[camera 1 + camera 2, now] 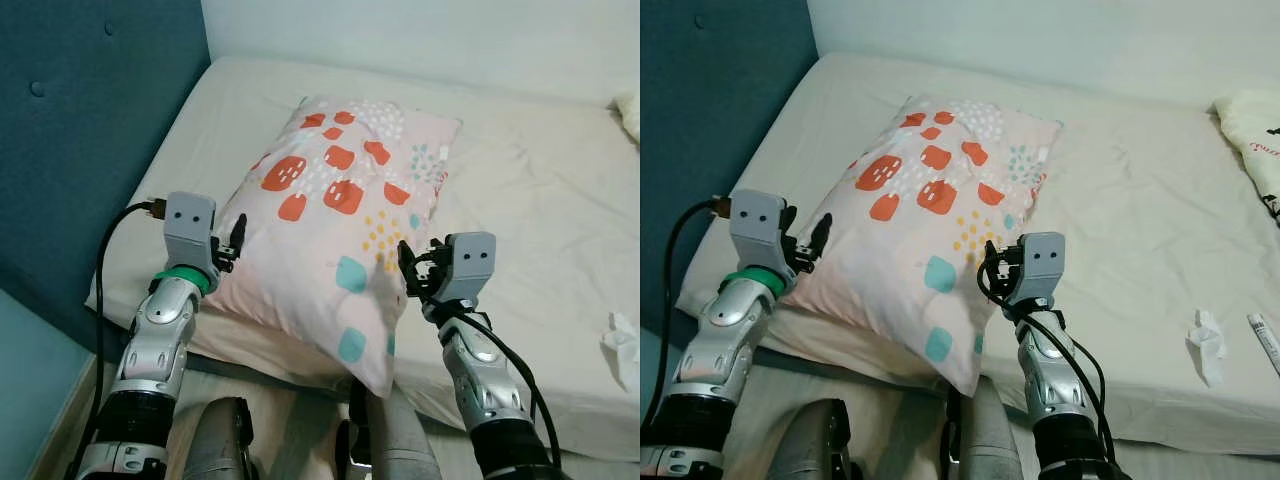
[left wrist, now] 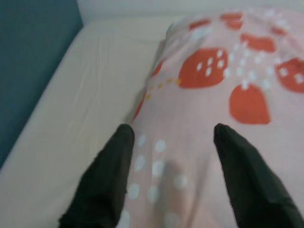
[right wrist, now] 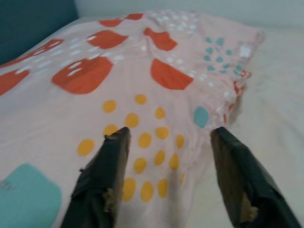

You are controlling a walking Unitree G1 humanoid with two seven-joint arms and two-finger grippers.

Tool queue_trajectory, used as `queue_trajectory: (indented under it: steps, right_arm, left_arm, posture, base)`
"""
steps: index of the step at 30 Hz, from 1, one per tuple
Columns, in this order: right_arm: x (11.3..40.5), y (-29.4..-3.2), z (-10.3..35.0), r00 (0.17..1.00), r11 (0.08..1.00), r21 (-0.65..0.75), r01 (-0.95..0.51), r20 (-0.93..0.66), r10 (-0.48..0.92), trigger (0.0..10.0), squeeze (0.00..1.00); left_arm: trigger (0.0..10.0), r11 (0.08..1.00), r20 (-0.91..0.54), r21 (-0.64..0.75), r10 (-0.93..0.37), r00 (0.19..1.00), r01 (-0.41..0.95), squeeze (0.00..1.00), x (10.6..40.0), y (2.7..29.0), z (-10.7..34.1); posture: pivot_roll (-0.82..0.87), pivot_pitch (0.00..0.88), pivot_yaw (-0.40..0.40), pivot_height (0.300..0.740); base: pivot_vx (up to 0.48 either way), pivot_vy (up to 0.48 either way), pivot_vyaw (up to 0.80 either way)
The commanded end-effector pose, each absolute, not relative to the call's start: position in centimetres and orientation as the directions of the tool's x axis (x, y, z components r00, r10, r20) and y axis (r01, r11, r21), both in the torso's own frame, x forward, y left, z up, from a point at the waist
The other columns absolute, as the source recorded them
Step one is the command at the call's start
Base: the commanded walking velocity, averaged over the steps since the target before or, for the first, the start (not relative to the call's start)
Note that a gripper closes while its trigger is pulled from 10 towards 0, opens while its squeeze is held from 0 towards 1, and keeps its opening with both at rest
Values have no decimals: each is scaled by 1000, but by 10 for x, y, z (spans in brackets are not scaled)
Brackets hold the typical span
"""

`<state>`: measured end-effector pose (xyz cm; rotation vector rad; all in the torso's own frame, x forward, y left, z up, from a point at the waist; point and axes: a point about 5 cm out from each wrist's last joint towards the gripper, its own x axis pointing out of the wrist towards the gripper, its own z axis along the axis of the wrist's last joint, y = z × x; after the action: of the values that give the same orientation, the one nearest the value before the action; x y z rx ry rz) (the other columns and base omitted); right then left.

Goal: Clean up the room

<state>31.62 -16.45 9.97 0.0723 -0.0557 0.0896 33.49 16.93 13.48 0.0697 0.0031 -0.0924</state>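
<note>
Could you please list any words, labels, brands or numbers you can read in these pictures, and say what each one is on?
Nothing here can be read with confidence.
Cream cloth at the bed's far right corner: a short line of red lettering, too small and blurred to read.
Small tube near the right edge of the bed: dark marks, too small to read.
Pillow: a printed pattern of shapes and dots, no words.

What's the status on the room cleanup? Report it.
Done: nothing clearly finished. In hand: the left gripper and right gripper, both open, flank the patterned pillow on the bed. Left: a crumpled tissue and a small tube lie on the sheet.
</note>
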Motion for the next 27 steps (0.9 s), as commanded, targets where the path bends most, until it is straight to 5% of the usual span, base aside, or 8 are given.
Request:
queue_trajectory:
  steps: [1,4,5,6,7,10,11,27]
  right_arm:
    - [320,-166,96,996,992,102,-79,39,75,10000,1000]
    - [325,-166,96,997,988,136,-69,28,66,10000,1000]
    - [327,-167,94,999,982,182,-48,10,47,10000,486]
    - [327,-167,94,999,982,182,-48,10,47,10000,486]
    - [330,-171,89,1000,973,232,1,-27,6,10000,0]
    - [331,-175,81,996,953,296,62,-80,-40,10000,0]
    - [329,-178,73,991,941,322,103,-120,-68,10000,0]
    - [309,-185,31,956,994,104,46,-292,-14,10000,0]
  left_arm:
    - [10000,997,-47,29,-74,996,76,1000,344,172,130]
    - [10000,998,-52,26,-56,997,57,1000,352,175,134]
    - [10000,999,-57,43,-28,998,31,1000,358,178,137]
    - [10000,999,-57,43,-28,998,31,1000,358,178,137]
    - [10000,993,-43,118,15,999,-10,1000,366,183,144]
    - [10000,973,-6,224,56,998,-54,1000,375,187,155]
    - [10000,935,53,348,53,997,-68,0,379,185,166]
    - [10000,764,103,645,-119,988,25,0,365,184,157]
  posture:
    - [-58,91,27,610]
    - [-65,100,30,610]
    - [-71,109,32,610]
    - [-71,109,32,610]
    - [-73,120,35,610]
    - [-72,127,37,610]
    - [-66,142,45,610]
    - [-34,233,56,610]
  base:
    - [0,0,0]
    - [0,0,0]
    - [0,0,0]
    - [0,0,0]
    - [0,0,0]
    - [0,0,0]
    - [0,0,0]
    - [0,0,0]
